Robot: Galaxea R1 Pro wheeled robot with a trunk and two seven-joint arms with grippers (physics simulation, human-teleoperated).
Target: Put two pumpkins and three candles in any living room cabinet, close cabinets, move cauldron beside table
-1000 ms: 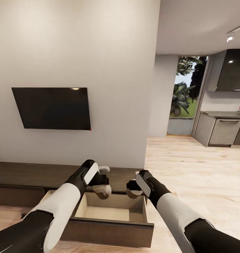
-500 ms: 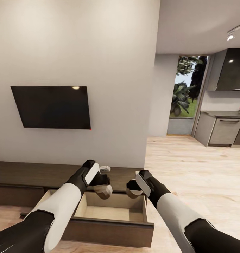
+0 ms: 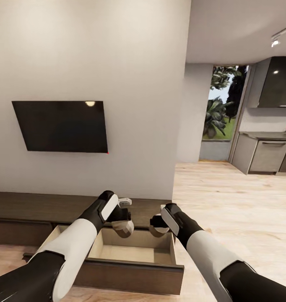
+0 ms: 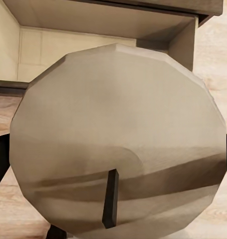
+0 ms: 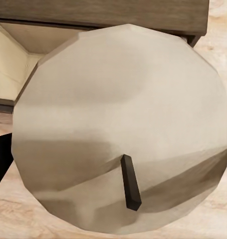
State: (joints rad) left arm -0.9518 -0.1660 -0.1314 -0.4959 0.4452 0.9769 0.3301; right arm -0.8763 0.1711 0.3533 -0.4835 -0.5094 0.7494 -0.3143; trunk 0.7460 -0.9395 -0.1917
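Tan wax fills each wrist camera: the left candle (image 4: pixel 118 144) and the right candle (image 5: pixel 120 134), each with a short dark wick, both short of the open drawer (image 3: pixel 130 251). The left pincer (image 3: pixel 123 226) is clamped on one candle, the right pincer (image 3: pixel 157 228) on the other, both held high in front of the drawer. These look light, rigid and smooth, likely slippery, so a grip across the round sides at mid-height seems safest. Beyond stands the dark-brown cabinet (image 3: pixel 29 205), then the wall-mounted television (image 3: pixel 61 126), and the kitchen counter (image 3: pixel 264 136) far off.
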